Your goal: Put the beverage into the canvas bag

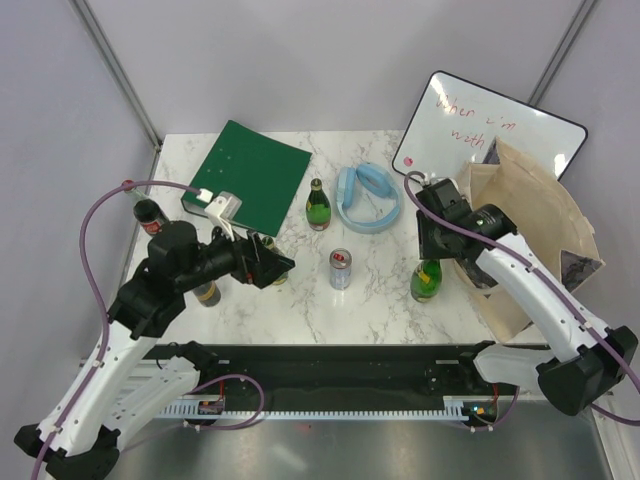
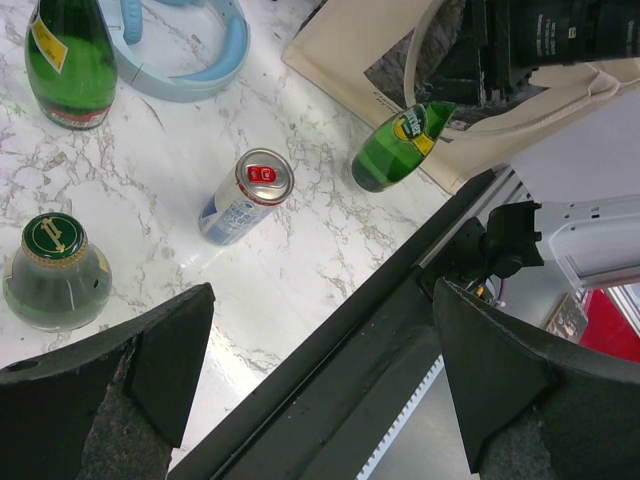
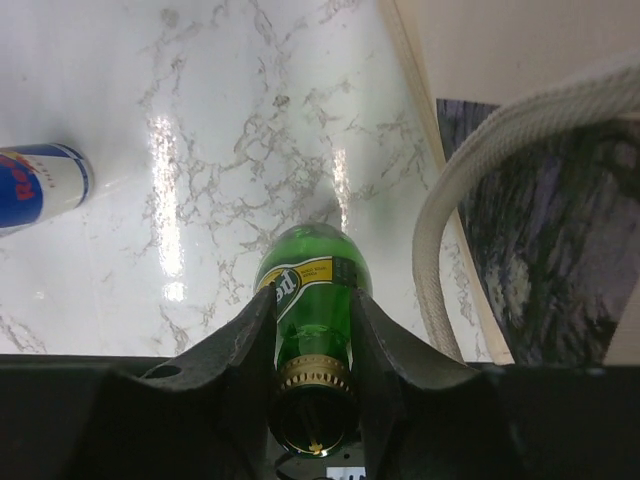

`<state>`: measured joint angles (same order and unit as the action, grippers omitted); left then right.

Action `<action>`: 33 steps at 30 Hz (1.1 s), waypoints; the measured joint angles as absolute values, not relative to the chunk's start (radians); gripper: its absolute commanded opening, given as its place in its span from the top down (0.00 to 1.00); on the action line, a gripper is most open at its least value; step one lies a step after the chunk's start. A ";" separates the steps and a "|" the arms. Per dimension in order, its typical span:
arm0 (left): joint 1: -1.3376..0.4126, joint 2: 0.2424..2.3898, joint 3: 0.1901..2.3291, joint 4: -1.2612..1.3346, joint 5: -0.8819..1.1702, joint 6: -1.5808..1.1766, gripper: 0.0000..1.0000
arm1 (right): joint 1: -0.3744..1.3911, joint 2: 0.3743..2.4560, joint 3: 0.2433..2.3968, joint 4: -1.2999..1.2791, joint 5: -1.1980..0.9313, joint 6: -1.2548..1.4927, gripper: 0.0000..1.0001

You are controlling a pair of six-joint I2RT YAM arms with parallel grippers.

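A: Step in hand?
B: Lifting the green bottle (image 3: 310,290) into the canvas bag (image 1: 540,225). It's looking upright on the counter (image 3: 200,150), just beside the bag, on the side facing the can (image 1: 341,268). Not in yet.
A: Doing it well?
B: I'm judging: going straight up until the base is clearing the bag's rim, dodging the strap (image 3: 500,145) beside the neck, then lowering inside, not dropping. It's glass.
A: Claws?
B: Right claw (image 3: 312,330) is clamping tight on the bottle's neck, below the cap. Left claw (image 2: 325,370) is hanging wide apart, gripping nothing, well apart from the bag.
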<state>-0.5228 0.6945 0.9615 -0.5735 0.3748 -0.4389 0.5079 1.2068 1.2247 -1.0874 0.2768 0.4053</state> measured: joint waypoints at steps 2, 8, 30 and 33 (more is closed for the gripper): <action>-0.523 0.691 0.958 -0.574 0.375 -0.439 0.03 | 0.508 1.221 1.250 -1.077 0.266 0.394 1.00; -0.523 0.686 0.958 -0.574 0.371 -0.439 0.03 | 0.508 1.240 1.210 -0.986 0.202 0.376 1.00; -0.523 0.715 0.958 -0.573 0.368 -0.439 0.03 | 0.508 1.230 1.089 -0.819 0.179 0.368 0.47; -0.523 0.714 0.958 -0.573 0.368 -0.440 0.03 | 0.508 1.222 1.085 -0.822 0.176 0.368 0.47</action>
